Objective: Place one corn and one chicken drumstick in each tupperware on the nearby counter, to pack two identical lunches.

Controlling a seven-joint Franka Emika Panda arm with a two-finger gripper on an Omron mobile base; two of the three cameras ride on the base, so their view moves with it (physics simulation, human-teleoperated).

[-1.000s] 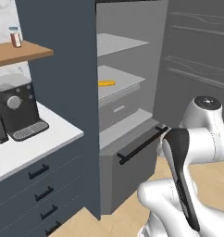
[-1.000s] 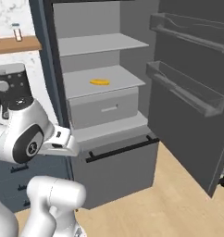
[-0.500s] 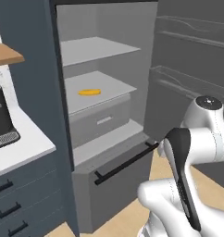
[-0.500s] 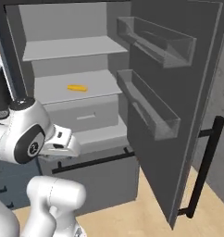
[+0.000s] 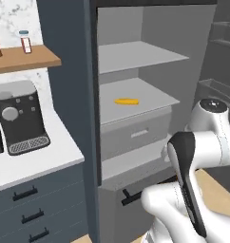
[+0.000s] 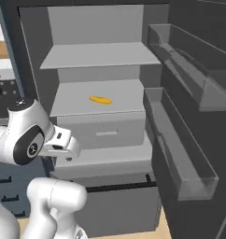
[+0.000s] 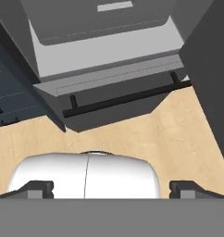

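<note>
Corn [image 5: 126, 101], the yellow cob, lies alone on the fridge's middle shelf [image 5: 155, 95], just above the shelf's grey drawer [image 5: 136, 135] — prob. stored there so the arm has to fetch it before any packing starts. Gripper [image 7: 111, 187] hangs low in front of the fridge, well below that shelf, pointing down at the floor and at the bottom drawer's black handle [image 7: 125, 99]; jaws are spread about as wide as they go w/ nothing between them, i.e. ready for a pick, not carrying. Desk [image 5: 36, 159] sits left of the fridge w/ a coffee machine [image 5: 19, 118] on it and a wooden wall shelf [image 5: 24, 57] above; no tupperware or drumstick visible from here. Vs. half a sec ago: whole picture has slid, so the base has driven/turned; fridge interior now sits nearer in both base views, desk back in the left one. Cob itself hasn't budged on its shelf; arm pose looks much the same, jaws as wide as before.
</note>
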